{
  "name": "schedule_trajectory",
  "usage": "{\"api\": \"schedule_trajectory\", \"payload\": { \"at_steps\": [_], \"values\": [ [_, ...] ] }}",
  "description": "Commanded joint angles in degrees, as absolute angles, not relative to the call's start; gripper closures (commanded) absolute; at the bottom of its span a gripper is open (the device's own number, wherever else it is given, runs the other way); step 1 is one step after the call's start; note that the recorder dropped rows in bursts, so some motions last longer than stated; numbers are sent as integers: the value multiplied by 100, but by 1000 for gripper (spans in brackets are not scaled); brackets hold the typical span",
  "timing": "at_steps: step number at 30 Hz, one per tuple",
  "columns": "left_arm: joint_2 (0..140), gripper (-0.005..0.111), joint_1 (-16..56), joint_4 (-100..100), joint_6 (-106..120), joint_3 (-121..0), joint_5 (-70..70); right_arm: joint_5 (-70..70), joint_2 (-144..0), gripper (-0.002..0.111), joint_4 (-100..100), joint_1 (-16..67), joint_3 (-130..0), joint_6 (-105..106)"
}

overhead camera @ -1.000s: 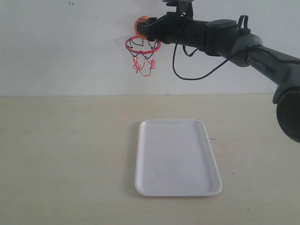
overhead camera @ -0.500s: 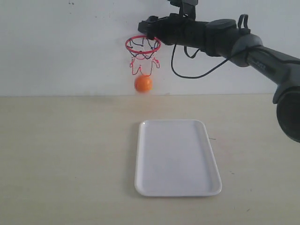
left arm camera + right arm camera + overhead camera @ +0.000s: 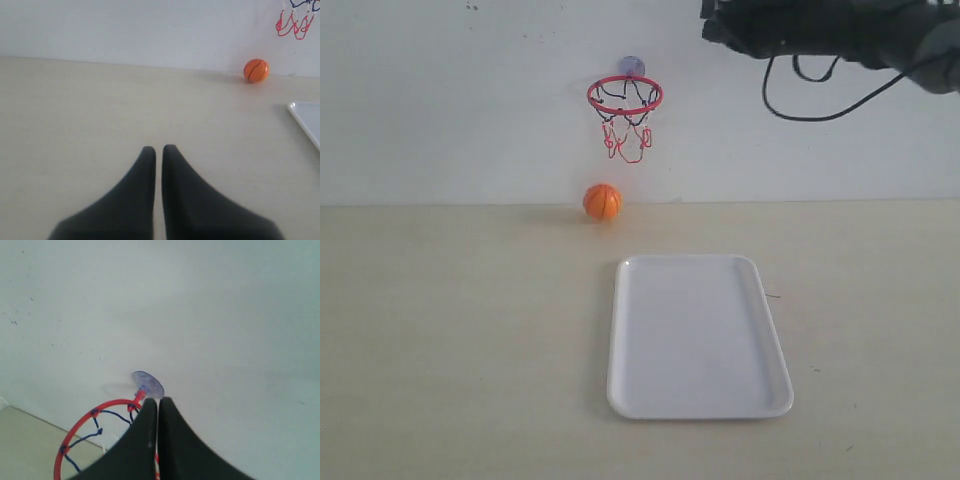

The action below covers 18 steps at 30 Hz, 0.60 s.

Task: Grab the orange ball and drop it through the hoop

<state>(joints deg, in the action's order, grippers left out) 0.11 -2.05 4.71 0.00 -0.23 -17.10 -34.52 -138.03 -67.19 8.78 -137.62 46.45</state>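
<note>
**Under the hoop (image 3: 625, 96), the orange ball (image 3: 602, 201) lay free**

Exterior view: the ball rested on the surface (image 3: 440, 340) by the wall, outside the white tray (image 3: 698, 340), which held nothing. The drop seemed done, so the next move was probably only parking the arms.

Left wrist view: the left pincer (image 3: 157, 150) hung low, tips nearly together and empty, with the ball well apart.

Right wrist view: the right pincer (image 3: 157, 402) was pressed together on nothing, near the hoop's red ring.

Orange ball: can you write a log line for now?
orange ball: on table, below hoop | left jaws: shut | right jaws: shut, holding nothing, up beside hoop
</note>
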Motion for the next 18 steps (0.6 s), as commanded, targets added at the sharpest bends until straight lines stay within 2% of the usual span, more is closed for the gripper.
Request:
{"api": "schedule_trajectory", "payload": {
  "at_steps": [1,4,7,12,15,18],
  "values": [
    [0,103,-220,491,-39,0,-1665,-4632,-13495,109,-5999,440,-13810,3972],
    [0,103,-220,491,-39,0,-1665,-5357,-13383,109,-5754,206,-13810,3759],
    [0,103,-220,491,-39,0,-1665,-6781,-13292,109,-5798,-99,-13799,3617],
    [0,103,-220,491,-39,0,-1665,-6996,-12919,109,-5730,-233,-13409,2923],
    [0,103,-220,491,-39,0,-1665,-6996,-12131,109,-5678,-164,-12363,3045],
    [0,103,-220,491,-39,0,-1665,-6996,-10959,109,-5452,-150,-10693,3888]
  ]
}}
